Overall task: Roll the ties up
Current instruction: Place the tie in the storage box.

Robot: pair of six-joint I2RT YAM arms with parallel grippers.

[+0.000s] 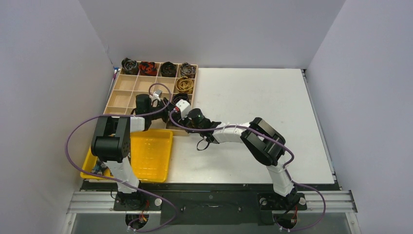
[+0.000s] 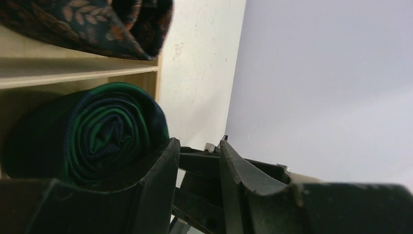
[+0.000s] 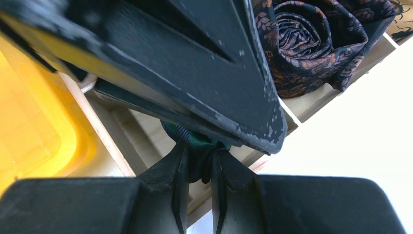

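A rolled green-navy plaid tie (image 2: 97,136) sits in the near right compartment of the wooden organizer (image 1: 117,87). My right gripper (image 3: 199,156) is shut on a fold of this tie (image 3: 195,141) at the roll's edge. My left gripper (image 2: 199,141) hovers just beside the roll, jaws a narrow gap apart with no fabric between them. Its left finger (image 2: 160,185) rests against the roll's side. A rolled floral tie (image 3: 311,39) fills the compartment just behind. In the top view both grippers meet over that near right compartment, which hides the plaid roll.
The organizer's back row holds several rolled ties, among them a red one (image 1: 147,67), and a gold coil (image 1: 185,84) lies in the right column. A yellow bin (image 1: 151,156) stands against the organizer's near side. White tabletop (image 1: 253,107) stretches to the right.
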